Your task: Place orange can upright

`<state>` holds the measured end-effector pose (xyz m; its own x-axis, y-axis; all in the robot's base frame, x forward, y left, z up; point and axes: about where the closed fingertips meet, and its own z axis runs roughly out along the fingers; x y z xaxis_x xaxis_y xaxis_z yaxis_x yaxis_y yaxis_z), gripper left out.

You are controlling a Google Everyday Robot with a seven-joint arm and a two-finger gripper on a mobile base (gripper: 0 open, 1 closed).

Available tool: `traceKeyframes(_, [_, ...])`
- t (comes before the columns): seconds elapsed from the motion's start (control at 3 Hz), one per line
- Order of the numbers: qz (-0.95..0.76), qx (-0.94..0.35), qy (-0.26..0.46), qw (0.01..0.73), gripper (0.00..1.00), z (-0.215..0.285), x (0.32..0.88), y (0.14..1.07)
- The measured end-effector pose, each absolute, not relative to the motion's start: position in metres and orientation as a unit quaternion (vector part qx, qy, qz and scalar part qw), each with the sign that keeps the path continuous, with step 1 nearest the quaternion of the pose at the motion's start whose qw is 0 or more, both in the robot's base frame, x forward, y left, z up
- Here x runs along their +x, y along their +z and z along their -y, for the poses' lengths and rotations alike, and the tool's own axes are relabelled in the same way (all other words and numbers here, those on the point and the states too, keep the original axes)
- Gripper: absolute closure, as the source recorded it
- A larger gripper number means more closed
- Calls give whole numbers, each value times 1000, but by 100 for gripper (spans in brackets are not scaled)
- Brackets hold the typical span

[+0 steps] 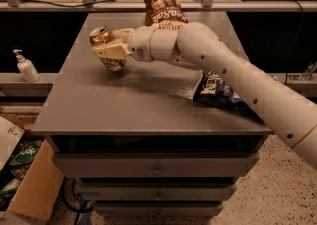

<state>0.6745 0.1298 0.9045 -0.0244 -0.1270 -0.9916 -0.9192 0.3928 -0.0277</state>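
My gripper (110, 49) reaches in from the right to the far left part of the grey cabinet top (124, 100). Its cream fingers are starting to open around the orange can (101, 35), whose silver top with pull tab points up and to the left. The can is tilted, a little above the surface, and most of its body is hidden by the fingers.
A brown chip bag (164, 10) stands at the back of the top. A dark blue chip bag (218, 91) lies on the right, partly under my arm. A white pump bottle (25, 66) stands on a ledge to the left. A cardboard box (29, 189) sits on the floor, lower left.
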Motion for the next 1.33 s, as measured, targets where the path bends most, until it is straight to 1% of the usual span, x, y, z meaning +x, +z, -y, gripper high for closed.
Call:
traceKeyframes(0.67, [-641, -412, 345, 548, 37, -119, 674, 896])
traceKeyframes(1.0, [-647, -409, 337, 548, 12, -115, 673, 895])
traceKeyframes(1.33, [-649, -407, 328, 553, 0, -109, 673, 899])
